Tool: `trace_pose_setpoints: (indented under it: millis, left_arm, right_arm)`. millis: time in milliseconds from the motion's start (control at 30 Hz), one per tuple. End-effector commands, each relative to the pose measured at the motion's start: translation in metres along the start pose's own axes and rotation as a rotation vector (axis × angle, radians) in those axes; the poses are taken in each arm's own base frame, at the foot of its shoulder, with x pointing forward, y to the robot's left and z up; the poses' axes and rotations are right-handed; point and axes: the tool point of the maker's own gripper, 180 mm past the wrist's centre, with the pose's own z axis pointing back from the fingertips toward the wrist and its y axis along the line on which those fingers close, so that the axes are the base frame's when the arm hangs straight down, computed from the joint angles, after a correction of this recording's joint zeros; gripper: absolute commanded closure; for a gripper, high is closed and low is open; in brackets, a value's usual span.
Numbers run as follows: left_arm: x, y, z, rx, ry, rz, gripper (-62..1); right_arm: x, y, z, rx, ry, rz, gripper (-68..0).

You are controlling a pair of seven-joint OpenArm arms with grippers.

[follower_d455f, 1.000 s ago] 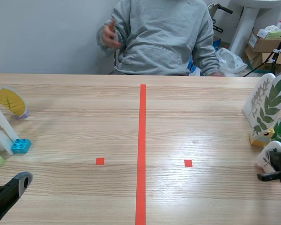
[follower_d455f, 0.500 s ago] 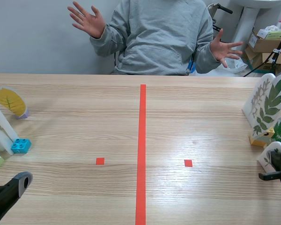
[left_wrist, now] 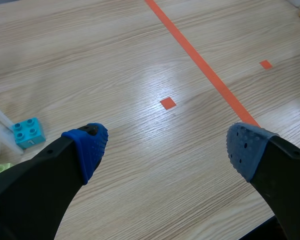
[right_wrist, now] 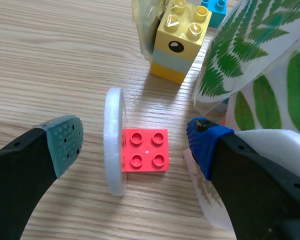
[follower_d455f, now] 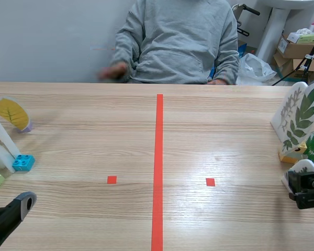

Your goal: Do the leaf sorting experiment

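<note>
A white laminated leaf card point(right_wrist: 114, 147) stands edge-on in a red brick point(right_wrist: 145, 150) on the table. My right gripper point(right_wrist: 135, 142) is open around it, one pad on each side, neither touching. In the scene view this card point(follower_d455f: 302, 168) sits at the far right, just behind my right gripper point(follower_d455f: 305, 191). More leaf cards with green ferns point(follower_d455f: 302, 116) stand behind it, one on a yellow brick point(right_wrist: 182, 45). My left gripper point(left_wrist: 167, 150) hangs open over bare table near the front left point(follower_d455f: 13, 212). A yellow leaf card point(follower_d455f: 10, 112) stands at the far left.
A person in a grey sweater point(follower_d455f: 180, 42) sits across the table with hands low at its far edge. A blue brick point(follower_d455f: 23, 162) holding a white card point(follower_d455f: 0, 142) is at the left edge. An orange tape line point(follower_d455f: 158, 167) runs down the middle.
My right gripper has opened and let go of the white card on the red brick. The person raised both hands, then lowered them. The left arm has not moved.
</note>
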Motion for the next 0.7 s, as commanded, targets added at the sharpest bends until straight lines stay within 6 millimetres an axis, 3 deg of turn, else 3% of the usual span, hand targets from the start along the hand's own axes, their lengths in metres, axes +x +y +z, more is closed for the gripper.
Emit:
trace_pose_setpoints:
  millis: [0,200,400,500,667]
  left_arm:
    - [0.013,-0.004,-0.002,-0.013,-0.044,-0.001,-51.2]
    - [0.013,-0.004,-0.002,-0.013,-0.044,-0.002,-51.2]
    - [0.013,-0.004,-0.002,-0.013,-0.044,-0.002,-51.2]
    - [0.013,-0.004,-0.002,-0.013,-0.044,-0.002,-51.2]
    - [0.014,-0.004,-0.002,-0.015,-0.047,-0.01,-51.2]
  right_arm:
    - [0.012,-0.004,0.003,-0.003,-0.035,0.006,-42.7]
    - [-0.013,0.002,0.019,0.011,0.007,-0.039,-42.7]
    - [-0.025,0.016,0.061,0.043,0.019,-0.012,-45.0]
    - [-0.024,0.038,0.085,0.139,0.037,0.044,-48.8]
    - [-0.012,0.09,0.12,0.35,0.05,0.174,-49.0]
